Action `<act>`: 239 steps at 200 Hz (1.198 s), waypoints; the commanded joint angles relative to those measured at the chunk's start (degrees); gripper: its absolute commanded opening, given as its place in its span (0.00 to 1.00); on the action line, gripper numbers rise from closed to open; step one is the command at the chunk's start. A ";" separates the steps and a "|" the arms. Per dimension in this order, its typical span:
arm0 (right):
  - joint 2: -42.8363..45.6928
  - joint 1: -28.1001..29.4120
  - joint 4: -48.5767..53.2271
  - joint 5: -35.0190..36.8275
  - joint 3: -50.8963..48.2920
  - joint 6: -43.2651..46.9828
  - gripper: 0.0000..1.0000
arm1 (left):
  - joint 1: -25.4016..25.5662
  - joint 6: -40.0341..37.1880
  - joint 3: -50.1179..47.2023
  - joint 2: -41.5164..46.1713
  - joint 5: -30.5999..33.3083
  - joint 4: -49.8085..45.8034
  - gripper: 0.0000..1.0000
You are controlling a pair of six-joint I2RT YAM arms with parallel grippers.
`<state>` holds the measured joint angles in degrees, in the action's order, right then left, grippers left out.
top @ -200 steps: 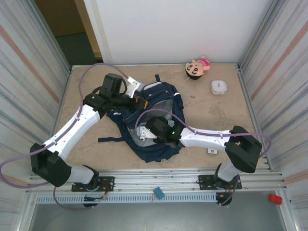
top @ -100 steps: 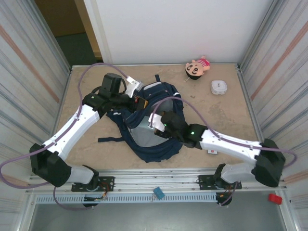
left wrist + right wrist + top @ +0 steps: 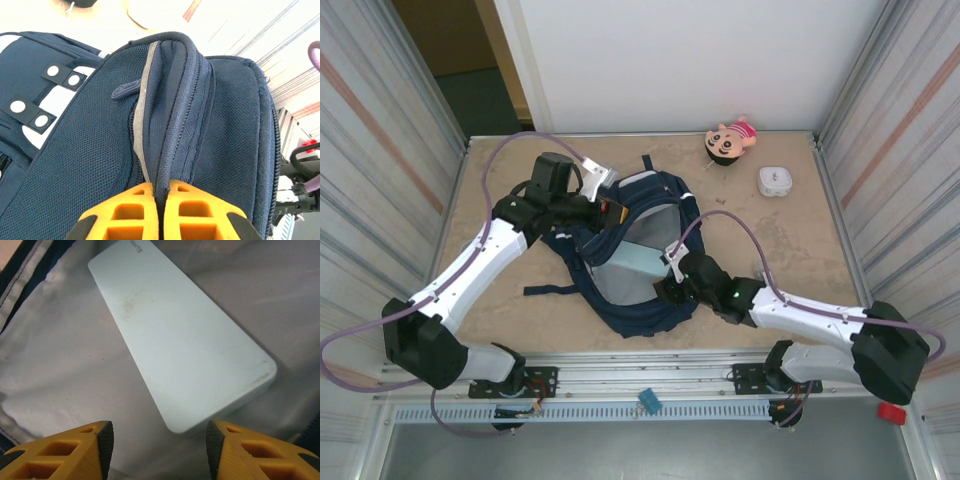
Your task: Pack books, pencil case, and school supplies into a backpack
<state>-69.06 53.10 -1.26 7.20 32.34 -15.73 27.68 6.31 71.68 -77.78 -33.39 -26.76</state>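
My left hand (image 3: 161, 192) was pinched shut on the rim of the backpack (image 3: 100, 150), holding its mouth open. My right hand (image 3: 160, 440) hung just inside that mouth, fingers partly spread with nothing between them. The pencil case (image 3: 185, 355) lay flat on the grey lining (image 3: 60, 380) just ahead of my fingertips and free of my grip, so I counted that item as packed. The small white pack (image 3: 760, 316) sat out on the table (image 3: 770, 240), just beside my right forearm, so the supplies were not yet in. Whether a book was tucked deeper inside the backpack I couldn't tell. By my reckoning I was around the middle: one thing in, at least one to fetch, and the backpack not yet zipped.
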 commanded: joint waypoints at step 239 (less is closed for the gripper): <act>-6.81 -7.79 -11.42 -4.11 5.62 -7.08 0.46 | -0.70 1.24 -0.05 3.16 -2.52 7.70 0.00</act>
<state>-79.68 45.60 -12.43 5.78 40.88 -19.55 27.42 6.35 71.40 -77.78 -33.43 -25.69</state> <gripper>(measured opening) 0.477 0.071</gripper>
